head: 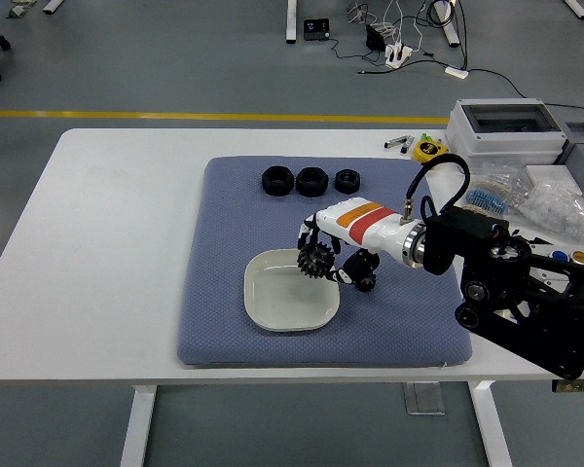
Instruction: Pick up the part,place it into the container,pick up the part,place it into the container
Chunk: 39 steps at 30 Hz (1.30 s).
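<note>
My right hand (323, 258), white with orange and red stripes, reaches in from the right and is shut on a black gear (314, 260), held over the right edge of the white square dish (277, 302). A second, smaller black gear (365, 282) lies on the blue mat (224, 243) just right of the dish, partly hidden behind my thumb. Three black nut-like parts (310, 181) sit in a row at the mat's far edge. My left arm is out of sight.
On the table's right side stand a grey box with a clear lid (506, 131), a yellow tape measure (429, 150), bags of small parts (560, 204) and a purple card (467, 316).
</note>
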Motion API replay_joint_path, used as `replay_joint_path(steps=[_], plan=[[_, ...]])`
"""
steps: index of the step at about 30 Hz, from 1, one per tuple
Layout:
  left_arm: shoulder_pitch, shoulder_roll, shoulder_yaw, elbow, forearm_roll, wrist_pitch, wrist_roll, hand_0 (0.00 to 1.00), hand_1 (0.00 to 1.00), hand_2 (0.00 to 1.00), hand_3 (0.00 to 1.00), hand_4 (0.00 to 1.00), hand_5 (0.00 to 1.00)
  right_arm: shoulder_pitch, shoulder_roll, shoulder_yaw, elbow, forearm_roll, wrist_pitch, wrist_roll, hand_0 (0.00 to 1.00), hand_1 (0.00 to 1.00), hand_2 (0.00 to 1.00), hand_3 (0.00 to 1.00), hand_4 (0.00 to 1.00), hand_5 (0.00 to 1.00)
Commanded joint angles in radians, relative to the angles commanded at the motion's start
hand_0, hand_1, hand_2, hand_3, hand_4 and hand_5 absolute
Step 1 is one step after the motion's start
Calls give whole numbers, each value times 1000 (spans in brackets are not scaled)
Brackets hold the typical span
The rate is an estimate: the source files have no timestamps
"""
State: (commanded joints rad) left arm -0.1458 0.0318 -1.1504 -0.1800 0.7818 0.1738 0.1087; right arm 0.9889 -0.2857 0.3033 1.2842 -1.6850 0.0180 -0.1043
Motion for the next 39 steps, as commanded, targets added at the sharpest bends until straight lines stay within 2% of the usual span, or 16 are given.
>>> replay_joint_path(steps=[4, 5, 10, 11, 16, 17, 22, 23, 28, 29, 34, 39], plan=[[-1, 0, 7, 0, -12, 2, -1, 709, 624, 645, 565, 616, 688, 22, 75, -49, -50, 6, 12, -15, 376, 375, 407, 388, 190, 49], [-1, 0, 9, 0, -15, 2, -1, 710, 621, 647, 563, 617, 689, 26, 89, -60, -61, 5, 19, -24, 387, 389, 429, 430, 253, 2], [-3, 0, 13, 0, -23, 3, -2, 710, 621, 647, 563, 617, 689, 44, 151, -109, -120, -4, 24, -39, 387, 389, 429, 430, 253, 2], [-3, 0, 14, 0, -23, 3, -2, 711, 619, 648, 564, 617, 689, 46, 160, -113, -131, -5, 21, -39, 367, 449, 512, 603, 443, 2], [-5, 1, 17, 0, -22, 2, -1, 711, 619, 648, 564, 617, 689, 55, 192, -121, -175, -25, 14, -45, 367, 449, 512, 603, 443, 2], [-5, 1, 16, 0, -21, 2, -1, 711, 614, 646, 564, 618, 690, 57, 194, -122, -179, -28, 17, -49, 438, 596, 788, 981, 900, 174], [-5, 1, 11, 0, -19, 4, -2, 711, 614, 646, 564, 618, 690, 58, 188, -124, -183, -16, 13, -31, 438, 596, 788, 981, 900, 174], [-5, 1, 10, 0, -18, 4, -2, 711, 613, 645, 564, 619, 690, 57, 187, -124, -184, -15, 12, -27, 487, 630, 883, 998, 960, 207], [-4, 0, 8, 0, -12, 4, 0, 711, 613, 645, 564, 619, 690, 50, 183, -110, -193, -20, -3, -11, 487, 630, 883, 998, 960, 207], [-4, 0, 9, 0, -11, 4, 0, 711, 614, 645, 564, 618, 689, 45, 182, -101, -195, -23, -10, -3, 542, 661, 921, 998, 981, 228], [-1, -2, 8, 0, -12, 6, -1, 711, 614, 645, 564, 618, 689, 25, 169, -40, -191, -36, -41, 17, 542, 661, 921, 998, 981, 228], [1, -1, -2, 0, 1, 6, 0, 711, 617, 646, 564, 619, 690, 22, 109, 46, -141, -43, -41, 29, 551, 662, 905, 998, 985, 251]])
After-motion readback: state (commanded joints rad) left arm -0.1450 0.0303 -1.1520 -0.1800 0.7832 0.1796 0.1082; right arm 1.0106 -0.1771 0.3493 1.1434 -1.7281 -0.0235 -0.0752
